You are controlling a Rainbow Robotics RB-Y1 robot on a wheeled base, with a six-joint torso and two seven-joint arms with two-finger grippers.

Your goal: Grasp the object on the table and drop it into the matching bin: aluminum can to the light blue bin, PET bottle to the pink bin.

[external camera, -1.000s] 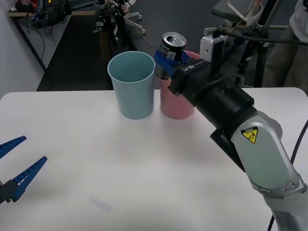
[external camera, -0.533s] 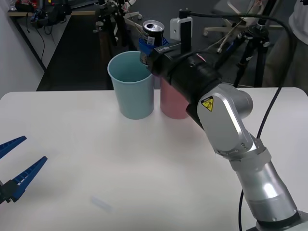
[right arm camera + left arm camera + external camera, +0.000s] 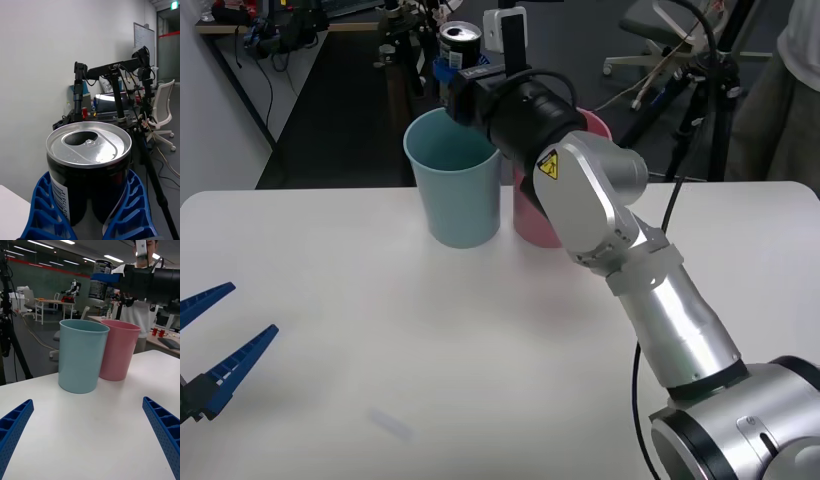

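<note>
My right gripper (image 3: pixel 452 75) is shut on the aluminum can (image 3: pixel 459 45), a dark-sided can with a shiny pull-tab top (image 3: pixel 89 144), held upright above the far rim of the light blue bin (image 3: pixel 454 190). The blue fingers (image 3: pixel 45 210) clasp the can's middle. From the left wrist view the can (image 3: pixel 100 279) hangs over the light blue bin (image 3: pixel 81 354), with the pink bin (image 3: pixel 118 348) touching beside it. In the front view the pink bin (image 3: pixel 530 215) is partly hidden behind my right arm. My left gripper (image 3: pixel 205 345) stands open high over the table (image 3: pixel 380 340) at its left edge.
Beyond the table's far edge are tripods, cables and an office chair (image 3: pixel 660 40). A person (image 3: pixel 790 90) stands at the far right, touching nothing. The white tabletop in front of the bins is bare.
My right arm has swung left with the can, from above the pink bin to above the light blue bin. The left gripper has not moved.
</note>
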